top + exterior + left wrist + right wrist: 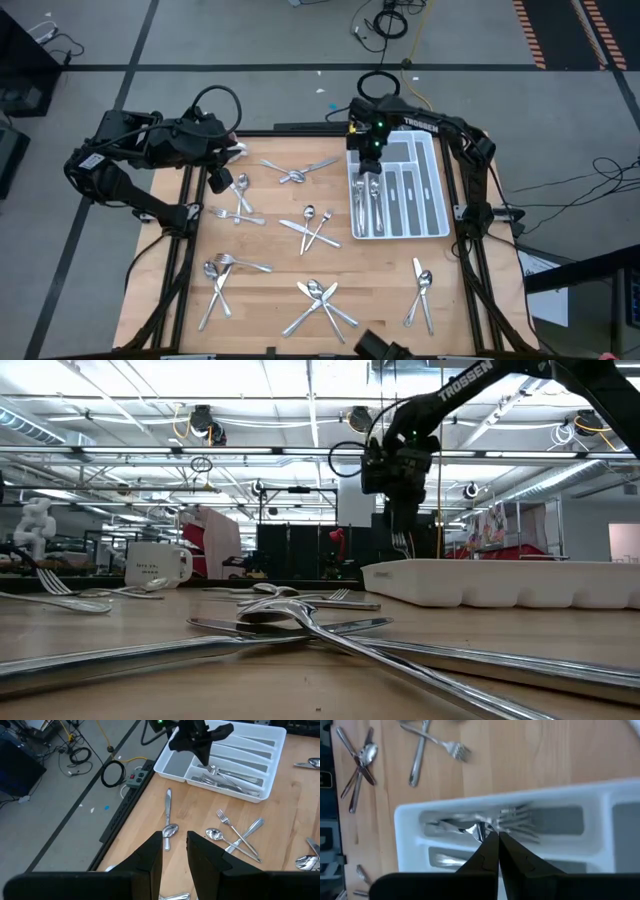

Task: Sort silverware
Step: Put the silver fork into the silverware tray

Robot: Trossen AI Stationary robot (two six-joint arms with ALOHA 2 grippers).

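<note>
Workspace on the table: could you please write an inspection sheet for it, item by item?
Surface: wooden table, in a dark frame.
Job's things: white divided tray at the far right, forks lying in one compartment; loose silverware scattered in small crossed piles over the table.
Clutter: white mug at the far left edge.
End effectors: left end effector partly open, empty, above a spoon near the far left; right end effector shut, over the tray's fork compartment.
Cables: coiled cables on the floor beyond the table.
Surroundings: workshop hall with ceiling lights; no person seen.
</note>
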